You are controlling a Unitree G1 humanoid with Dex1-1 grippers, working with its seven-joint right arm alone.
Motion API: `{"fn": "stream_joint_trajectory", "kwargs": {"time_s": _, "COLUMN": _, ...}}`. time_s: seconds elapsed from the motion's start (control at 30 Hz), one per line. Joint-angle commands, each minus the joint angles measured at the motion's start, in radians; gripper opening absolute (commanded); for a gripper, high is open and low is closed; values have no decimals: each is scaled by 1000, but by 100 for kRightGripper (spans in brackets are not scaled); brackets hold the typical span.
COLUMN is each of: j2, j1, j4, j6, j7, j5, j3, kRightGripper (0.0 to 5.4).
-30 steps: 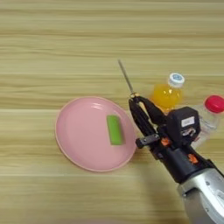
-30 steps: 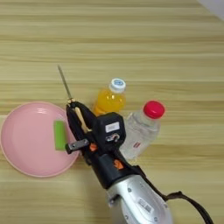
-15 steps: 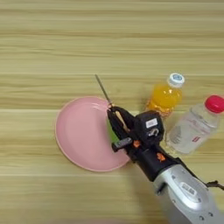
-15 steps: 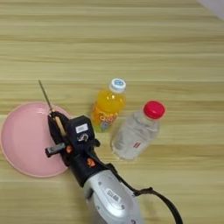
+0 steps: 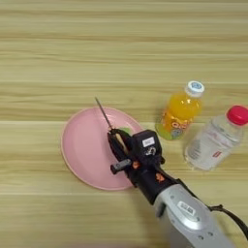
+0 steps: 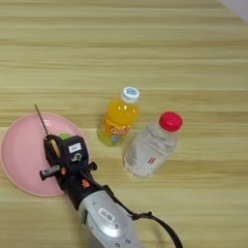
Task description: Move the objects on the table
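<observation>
here the table [image 5: 58, 43] fills the view, pale wood with lengthwise stripes. the silver arm [image 5: 186, 213] reaches in from the bottom right over the pink plate [image 5: 82, 147]. a clear bottle [image 5: 213, 140] with a red cap stands right of the plate, an orange juice bottle [image 5: 180, 112] beside it. the gripper [image 5: 117, 140] hangs over the plate's right part, its two black fingers closed on the screwdriver [image 5: 103, 114], whose thin shaft points up-left above the plate. only a sliver of the green block [image 5: 125, 131] shows beside the gripper, on the plate.
</observation>
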Motion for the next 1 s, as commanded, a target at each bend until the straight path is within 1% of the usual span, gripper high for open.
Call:
{"fn": "stream_joint_trajectory", "kwargs": {"time_s": 0.03, "j2": 10, "j1": -27, "j4": -5, "j6": -31, "j7": 10, "j5": -14, "j3": 8, "kRightGripper": 89}}
{"fn": "stream_joint_trajectory", "kwargs": {"time_s": 0.13, "j2": 15, "j1": -31, "j4": 19, "j6": -36, "j7": 17, "j5": -19, "j3": 15, "kRightGripper": 89}}
{"fn": "stream_joint_trajectory", "kwargs": {"time_s": 0.33, "j2": 26, "j1": -40, "j4": 59, "j6": -31, "j7": 40, "j5": -1, "j3": 6, "kRightGripper": 89}}
{"fn": "stream_joint_trajectory", "kwargs": {"time_s": 0.57, "j2": 46, "j1": -78, "j4": 97, "j6": -2, "j7": 53, "j5": -3, "j3": 25, "kRightGripper": 89}}
{"fn": "stream_joint_trajectory", "kwargs": {"time_s": 0.7, "j2": 58, "j1": -103, "j4": 117, "j6": 33, "j7": 55, "j5": -5, "j3": 29, "kRightGripper": 89}}
{"fn": "stream_joint_trajectory", "kwargs": {"time_s": 1.0, "j2": 72, "j1": -116, "j4": 180, "j6": 45, "j7": 63, "j5": -2, "j3": 24, "kRightGripper": 89}}
